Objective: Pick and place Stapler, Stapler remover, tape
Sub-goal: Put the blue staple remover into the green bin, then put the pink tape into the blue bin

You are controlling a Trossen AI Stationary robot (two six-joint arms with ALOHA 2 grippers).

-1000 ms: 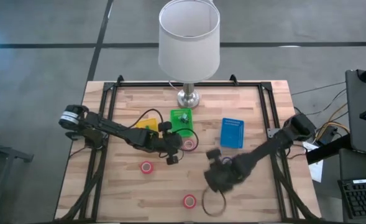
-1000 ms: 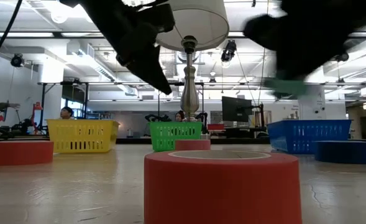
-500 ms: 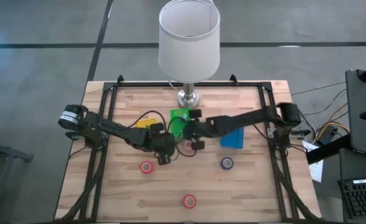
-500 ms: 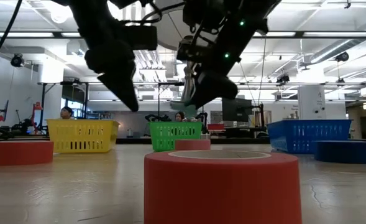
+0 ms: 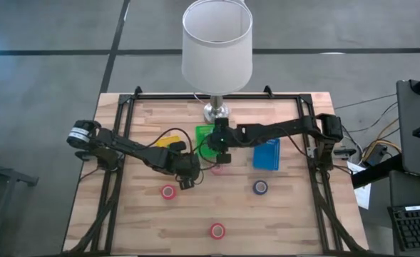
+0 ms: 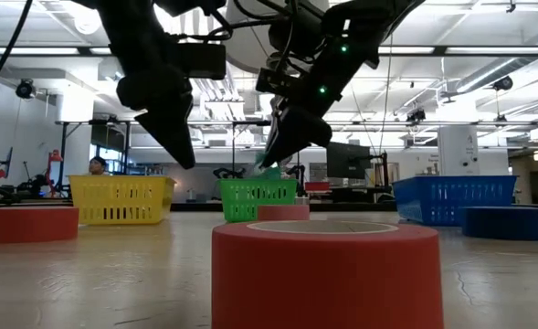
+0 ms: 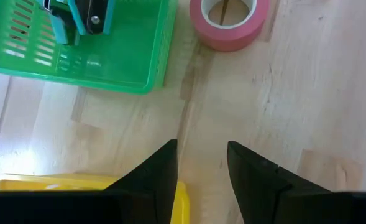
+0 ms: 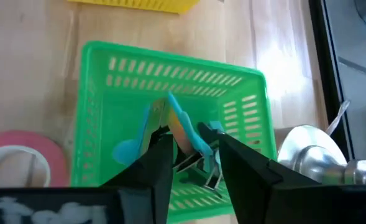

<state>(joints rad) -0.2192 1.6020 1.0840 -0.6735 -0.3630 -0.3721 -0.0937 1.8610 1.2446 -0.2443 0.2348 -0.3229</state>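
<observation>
My right gripper [image 5: 219, 143] [image 8: 192, 140] reaches from the table's right over the green tray [image 5: 210, 139] and is letting go of the teal stapler remover [image 8: 179, 140]. My left gripper [image 5: 187, 178] [image 7: 201, 149] hovers open and empty just near of the yellow tray [image 5: 168, 143], left of a pink tape roll [image 5: 217, 168]. Two red rolls [image 5: 168, 191] [image 5: 217, 230] and a blue roll [image 5: 260, 187] lie flat on the table. I see no stapler. My right gripper has opened its two fingers around the stapler remover's middle [image 8: 181, 132], and the teal grips stick out past both fingers. The fingers slant down from the table's right. The remover is just below the fingertips [image 6: 269, 169], inside the green tray's walls; whether it touches the floor cannot be told.
A blue tray [image 5: 267, 153] stands right of the green tray. A lamp with a white shade [image 5: 217, 43] and a metal foot [image 5: 215, 112] stands at the far middle. A black frame [image 5: 306, 121] runs along the table's edges. Bare wood lies toward the near edge.
My right gripper has swung from the near middle of the table up and toward the far edge, carrying the stapler remover to the green tray. My left gripper has drawn back a little toward the table's left.
</observation>
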